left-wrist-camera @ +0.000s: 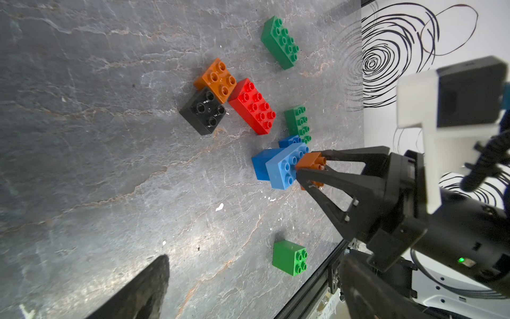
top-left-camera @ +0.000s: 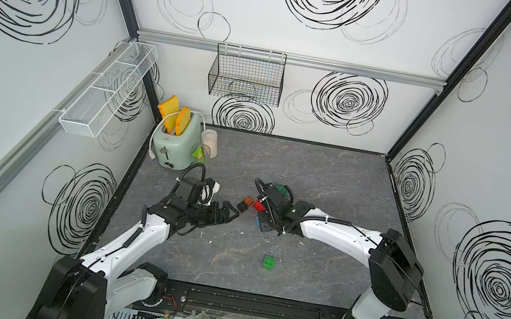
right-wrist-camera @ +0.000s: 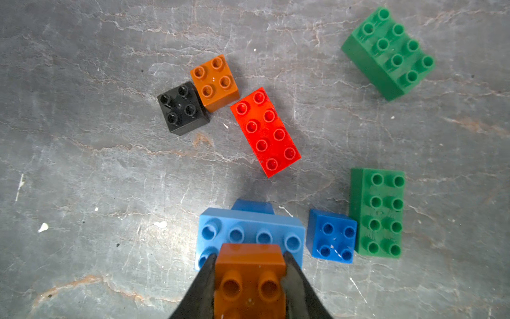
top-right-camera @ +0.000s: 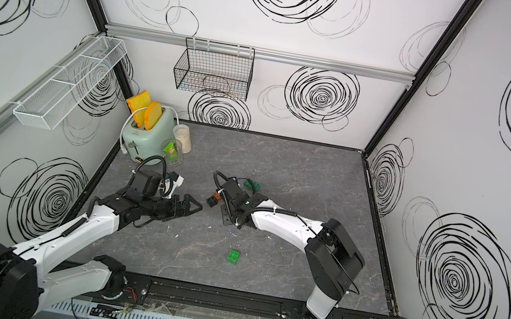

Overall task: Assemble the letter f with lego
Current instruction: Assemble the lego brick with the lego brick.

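The lego lies in a loose cluster at mid-table. The piece in play is a square orange brick [right-wrist-camera: 249, 279], pinched by its side faces in the right gripper [right-wrist-camera: 249, 256], whose jaws stand narrow around it, studs up. It sits over the middle of the light blue brick [right-wrist-camera: 248, 230], which itself rides on a darker blue brick [right-wrist-camera: 252, 205]. Gripping the sides leaves the underside free to press onto the studs below, though I cannot tell whether it is seated yet. This looks like an early stroke of the letter being stacked. Just beside the stack, a blue square brick [right-wrist-camera: 331, 236] touches a green oblong brick [right-wrist-camera: 376, 214], so there is little room on that side. The red brick [right-wrist-camera: 265, 132], a second orange square [right-wrist-camera: 215, 82] and a black brick [right-wrist-camera: 182, 107] lie close together farther off. The left gripper [top-left-camera: 228, 214] hangs empty with jaws wide near the black brick, clear of the right arm. Toward the front rail the table is mostly bare, with only a lone green square brick [top-left-camera: 268, 262]. The toaster [top-left-camera: 175, 142] stands well apart in the far corner.
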`<state>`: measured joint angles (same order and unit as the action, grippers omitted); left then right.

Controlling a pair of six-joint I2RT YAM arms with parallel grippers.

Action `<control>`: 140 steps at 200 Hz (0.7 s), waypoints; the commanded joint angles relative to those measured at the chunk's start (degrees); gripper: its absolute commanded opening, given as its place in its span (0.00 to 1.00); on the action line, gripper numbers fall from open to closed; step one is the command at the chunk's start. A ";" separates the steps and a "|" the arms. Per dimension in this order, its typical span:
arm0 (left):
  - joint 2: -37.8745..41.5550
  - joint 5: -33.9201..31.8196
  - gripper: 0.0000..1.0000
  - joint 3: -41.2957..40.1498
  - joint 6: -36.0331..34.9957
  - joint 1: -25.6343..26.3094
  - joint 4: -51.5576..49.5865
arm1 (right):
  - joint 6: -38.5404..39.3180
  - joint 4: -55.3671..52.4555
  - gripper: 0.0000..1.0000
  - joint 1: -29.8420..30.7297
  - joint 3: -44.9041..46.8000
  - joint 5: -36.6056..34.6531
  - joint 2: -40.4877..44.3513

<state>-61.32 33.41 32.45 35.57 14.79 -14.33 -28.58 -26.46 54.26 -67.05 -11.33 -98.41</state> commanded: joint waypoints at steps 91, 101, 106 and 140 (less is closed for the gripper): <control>-0.73 0.52 0.98 -1.11 0.90 -0.98 3.07 | 0.45 -1.01 0.37 -0.04 -2.73 -0.04 -2.31; -0.83 0.56 0.98 -1.12 0.99 -1.00 3.08 | 0.37 -1.10 0.37 -0.05 -2.95 -0.10 -2.40; -0.90 0.59 0.98 -1.15 0.98 -1.02 3.07 | 0.21 -1.29 0.37 -0.12 -3.06 -0.37 -2.42; -0.86 0.47 0.98 -1.15 0.99 -1.05 3.03 | 0.10 -1.71 0.37 -0.70 -3.22 -0.42 -2.48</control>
<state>-61.89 33.58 31.59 36.25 14.28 -13.21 -28.47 -26.44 54.13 -68.77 -11.38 -100.14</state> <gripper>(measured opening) 0.981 0.371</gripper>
